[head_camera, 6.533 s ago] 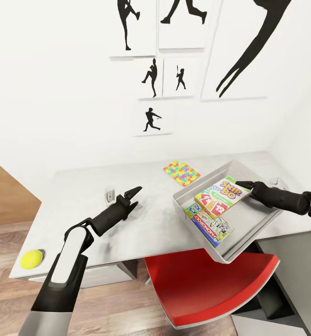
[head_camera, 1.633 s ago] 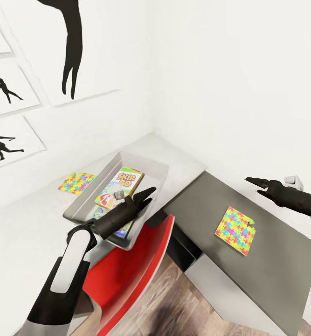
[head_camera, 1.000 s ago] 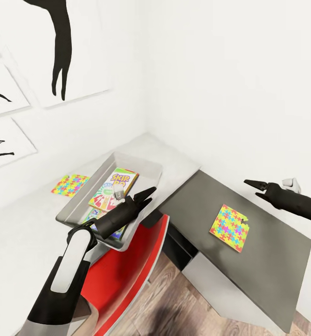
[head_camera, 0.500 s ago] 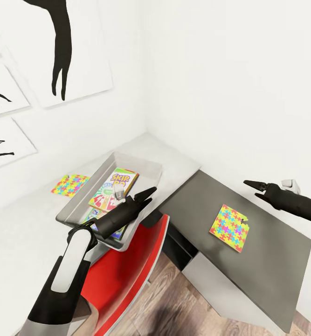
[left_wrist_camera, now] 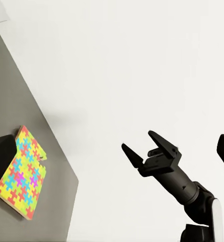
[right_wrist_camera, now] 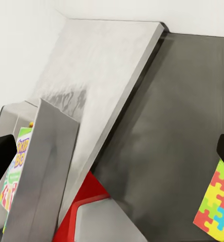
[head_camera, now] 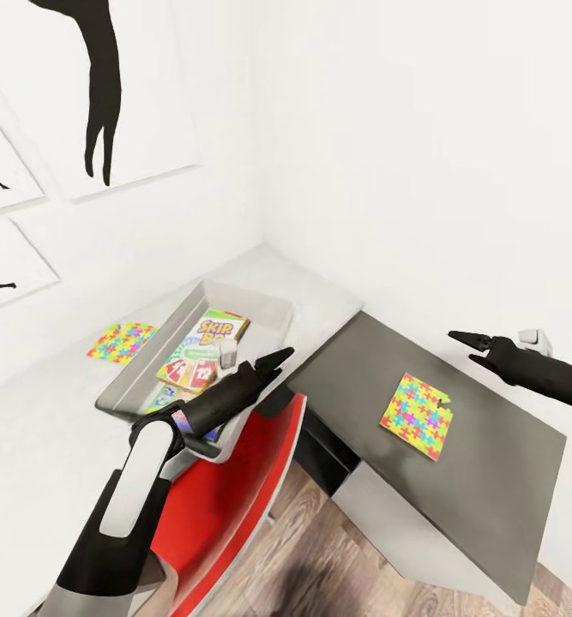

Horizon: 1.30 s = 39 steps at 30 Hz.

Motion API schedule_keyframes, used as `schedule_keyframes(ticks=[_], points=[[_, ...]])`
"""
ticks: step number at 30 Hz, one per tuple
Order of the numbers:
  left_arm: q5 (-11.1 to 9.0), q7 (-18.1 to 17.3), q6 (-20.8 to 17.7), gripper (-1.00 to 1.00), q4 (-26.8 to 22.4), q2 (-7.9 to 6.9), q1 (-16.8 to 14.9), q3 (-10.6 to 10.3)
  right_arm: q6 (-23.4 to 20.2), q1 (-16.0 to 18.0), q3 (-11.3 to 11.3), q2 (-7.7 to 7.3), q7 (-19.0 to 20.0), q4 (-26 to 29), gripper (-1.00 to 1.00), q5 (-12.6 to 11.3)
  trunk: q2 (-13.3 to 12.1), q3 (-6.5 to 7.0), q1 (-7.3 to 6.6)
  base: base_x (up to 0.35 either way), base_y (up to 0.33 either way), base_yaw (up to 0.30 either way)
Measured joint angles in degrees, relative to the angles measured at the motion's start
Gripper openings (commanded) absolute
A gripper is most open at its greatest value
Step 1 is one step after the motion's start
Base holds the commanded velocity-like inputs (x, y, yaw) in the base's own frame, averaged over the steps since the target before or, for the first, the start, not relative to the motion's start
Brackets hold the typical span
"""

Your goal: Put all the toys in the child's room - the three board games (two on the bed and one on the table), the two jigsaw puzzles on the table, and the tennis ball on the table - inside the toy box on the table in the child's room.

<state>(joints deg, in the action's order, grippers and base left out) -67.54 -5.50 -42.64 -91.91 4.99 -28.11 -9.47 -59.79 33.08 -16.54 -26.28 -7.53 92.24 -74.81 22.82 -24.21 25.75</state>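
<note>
Now bring your right hand [head_camera: 472, 345], its fingers spread wide and empty, down over the thin multicolour jigsaw sheet [head_camera: 417, 404] lying flat on the lower dark grey tabletop [head_camera: 491, 463], and close across its short side. Its long axis runs away from you toward the wall, slightly skewed. Your left hand [head_camera: 277, 357] hovers wide open and empty beside the shallow pale grey toy box [head_camera: 140, 364].

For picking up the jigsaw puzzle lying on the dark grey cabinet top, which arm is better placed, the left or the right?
The right, probably. Its open pincer hangs above the dark cabinet top, near the jigsaw puzzle. The left pincer is over the toy box, across the red chair.
</note>
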Motion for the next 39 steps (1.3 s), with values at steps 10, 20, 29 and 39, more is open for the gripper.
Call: schedule_keyframes(ticks=[10, 20, 29, 39], points=[[0.5, 3.4, 0.4, 1.00, -0.1, 0.46, -1.1, -3.1, 0.0, 0.0, 0.0, -0.01, -0.2, 0.0, 1.00, 0.1, 0.0, 0.13, 0.00, 0.000, 0.000, -0.228], [0.6, 4.0, 0.5, 1.00, -0.1, 0.50, -1.4, -3.8, 0.0, 0.0, -0.1, 0.00, -0.2, 0.0, 1.00, 0.1, 0.0, 0.39, 0.00, 0.000, 0.000, -0.267], [0.7, 4.2, 0.5, 1.00, -0.1, 0.51, -1.5, -4.0, 0.0, 0.0, -0.1, 0.01, -0.2, 0.0, 1.00, 0.0, 0.0, 0.66, 0.00, 0.000, 0.000, -0.276], [0.7, 4.3, 0.6, 1.00, -0.1, 0.51, -1.6, -4.0, 0.0, 0.0, -0.1, 0.01, -0.2, 0.0, 1.00, 0.0, 0.0, 0.96, 0.00, 0.000, 0.000, -0.278]])
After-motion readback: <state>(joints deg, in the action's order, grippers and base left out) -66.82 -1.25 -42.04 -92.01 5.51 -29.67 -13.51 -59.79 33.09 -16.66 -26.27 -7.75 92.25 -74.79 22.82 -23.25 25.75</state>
